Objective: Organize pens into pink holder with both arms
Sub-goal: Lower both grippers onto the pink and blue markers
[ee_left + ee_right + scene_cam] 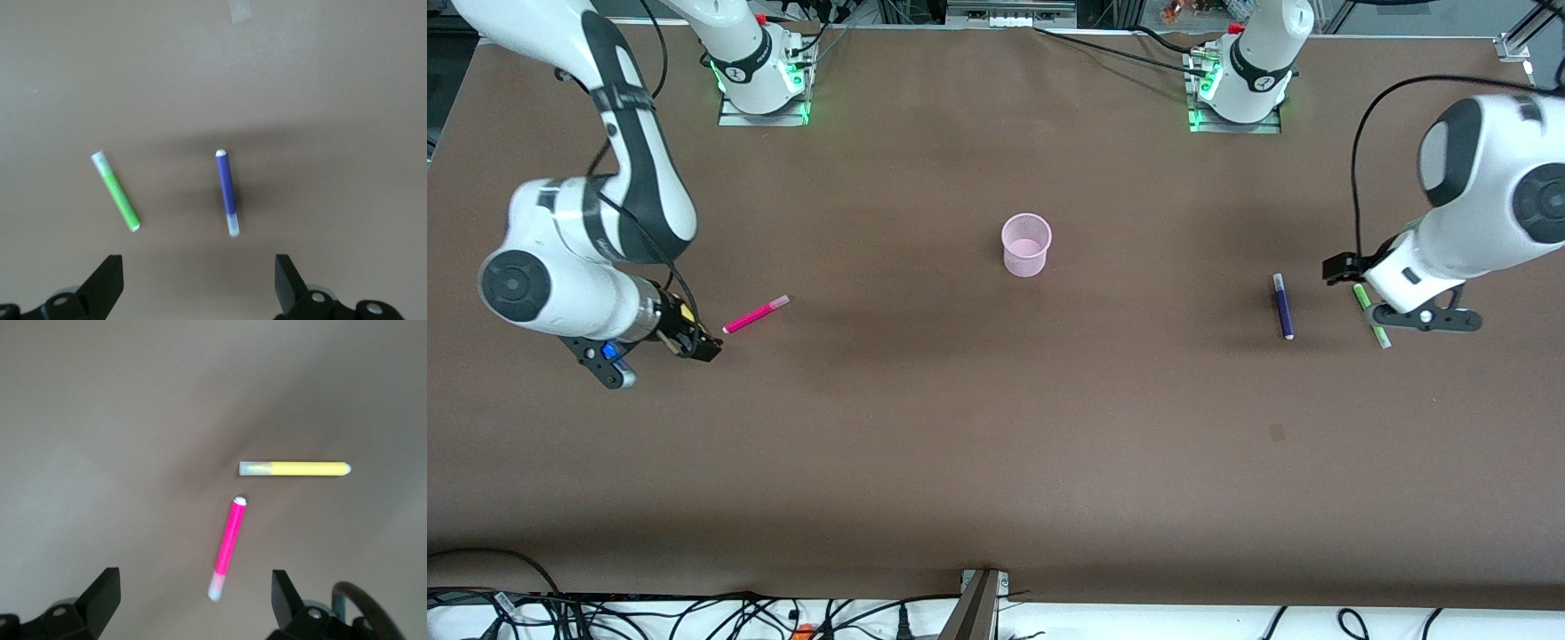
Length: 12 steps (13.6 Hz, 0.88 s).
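Pens are lying flat on the bench in the front view, none yet in the pink holder. The holder is standing upright mid-bench and looking empty, about midway between my two arms, which I judge lets either arm reach it. The magenta pen is lying toward the right arm's end, just beside my right claw. The purple pen and the green pen are lying toward the left arm's end, the green one partly under my left arm. My left claw is hanging over that end of the bench.

Through the left wrist view, I am looking straight down with my left claw released and grasping nothing. Its two fingers are standing wide, with the green and purple pens lying apart below. The purple one is sitting closer to the gap, so I am judging it the likelier pick.

Through the right wrist view, my right claw is likewise released and empty, fingers spread. The magenta pen is lying below, pointing into the gap, with the yellow pen lying crosswise just beside its tip, not touching.
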### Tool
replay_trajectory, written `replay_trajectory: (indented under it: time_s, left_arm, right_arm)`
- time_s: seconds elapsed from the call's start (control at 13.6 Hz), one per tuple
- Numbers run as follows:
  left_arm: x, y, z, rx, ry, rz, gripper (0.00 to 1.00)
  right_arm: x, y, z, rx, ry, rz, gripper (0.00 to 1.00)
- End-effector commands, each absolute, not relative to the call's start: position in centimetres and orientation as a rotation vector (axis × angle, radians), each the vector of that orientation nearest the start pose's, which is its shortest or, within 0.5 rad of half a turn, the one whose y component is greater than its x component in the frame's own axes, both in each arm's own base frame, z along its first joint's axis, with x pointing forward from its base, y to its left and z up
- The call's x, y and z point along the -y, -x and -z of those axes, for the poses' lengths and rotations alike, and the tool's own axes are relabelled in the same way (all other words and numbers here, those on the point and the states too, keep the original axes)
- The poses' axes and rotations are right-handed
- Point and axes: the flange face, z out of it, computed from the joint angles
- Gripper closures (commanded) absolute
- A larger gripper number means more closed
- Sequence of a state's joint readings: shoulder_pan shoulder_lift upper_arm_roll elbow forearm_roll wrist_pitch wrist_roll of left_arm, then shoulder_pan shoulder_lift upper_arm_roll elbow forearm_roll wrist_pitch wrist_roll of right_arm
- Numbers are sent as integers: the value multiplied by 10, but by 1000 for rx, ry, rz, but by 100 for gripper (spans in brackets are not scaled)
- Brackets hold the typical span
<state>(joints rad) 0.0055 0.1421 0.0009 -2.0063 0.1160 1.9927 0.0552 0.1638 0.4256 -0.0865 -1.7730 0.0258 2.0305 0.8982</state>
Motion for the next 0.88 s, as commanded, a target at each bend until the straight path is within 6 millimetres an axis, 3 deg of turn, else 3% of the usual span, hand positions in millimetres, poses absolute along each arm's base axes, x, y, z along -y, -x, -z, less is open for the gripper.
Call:
replay_trajectory:
  time_s: [0.0, 0.15, 0.29, 0.44, 0.59, 0.66, 0.81]
  left_arm:
    - [-9, -546, -338, -210, 3031, -157, 0]
    - [-10, -552, -297, -218, 3039, -144, 0]
    - [-23, -558, -260, -196, 3053, -87, 0]
    - [-21, -552, -230, -210, 3060, -67, 0]
    - [-17, -553, -198, -228, 3066, -46, 0]
    - [-17, -553, -189, -232, 3069, -41, 0]
    - [-17, -552, -185, -235, 3069, -52, 1]
  right_arm:
    - [-53, -612, -285, -1417, 2886, -216, 0]
    - [-50, -602, -263, -1456, 2847, -141, 1]
    - [-49, -593, -251, -1490, 2834, -147, 1]
    - [-48, -588, -240, -1486, 2845, -168, 11]
    - [-47, -587, -226, -1487, 2847, -166, 12]
    - [-46, -585, -216, -1483, 2849, -163, 18]
    - [-45, -581, -203, -1482, 2852, -158, 18]
